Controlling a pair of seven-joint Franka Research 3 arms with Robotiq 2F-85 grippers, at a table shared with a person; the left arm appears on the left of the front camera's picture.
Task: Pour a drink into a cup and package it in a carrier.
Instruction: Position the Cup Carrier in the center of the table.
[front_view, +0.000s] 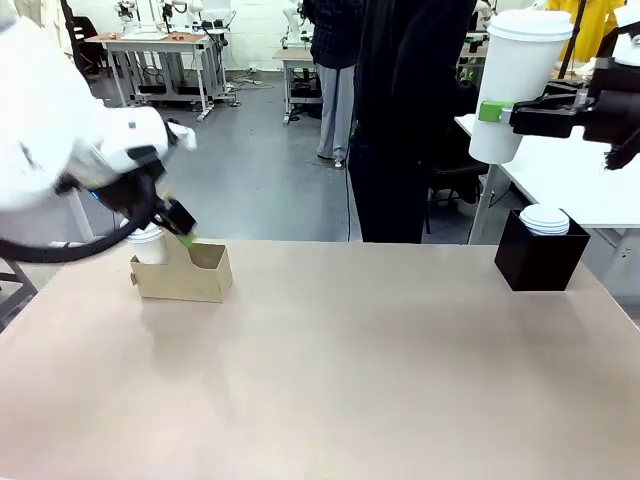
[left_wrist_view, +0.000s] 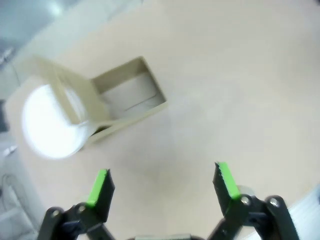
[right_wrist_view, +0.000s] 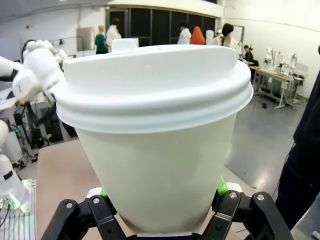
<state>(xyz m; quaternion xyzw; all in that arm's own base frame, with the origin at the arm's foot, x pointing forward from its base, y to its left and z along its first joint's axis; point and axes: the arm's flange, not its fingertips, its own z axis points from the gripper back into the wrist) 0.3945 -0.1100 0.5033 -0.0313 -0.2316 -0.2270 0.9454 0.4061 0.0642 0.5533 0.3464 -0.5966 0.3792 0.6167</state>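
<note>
High at right, above the table (front_view: 360, 380) — right gripper (front_view: 492, 112) clamps lidded cup (front_view: 518, 85); left gripper (left_wrist_view: 162, 182) spread apart over carrier (left_wrist_view: 131, 116).

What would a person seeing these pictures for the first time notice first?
Probably the lidded cup, held high at the far right in the right gripper. Next, the left gripper, open over the table near the brown carrier at the left, where a second cup already sits.
</note>
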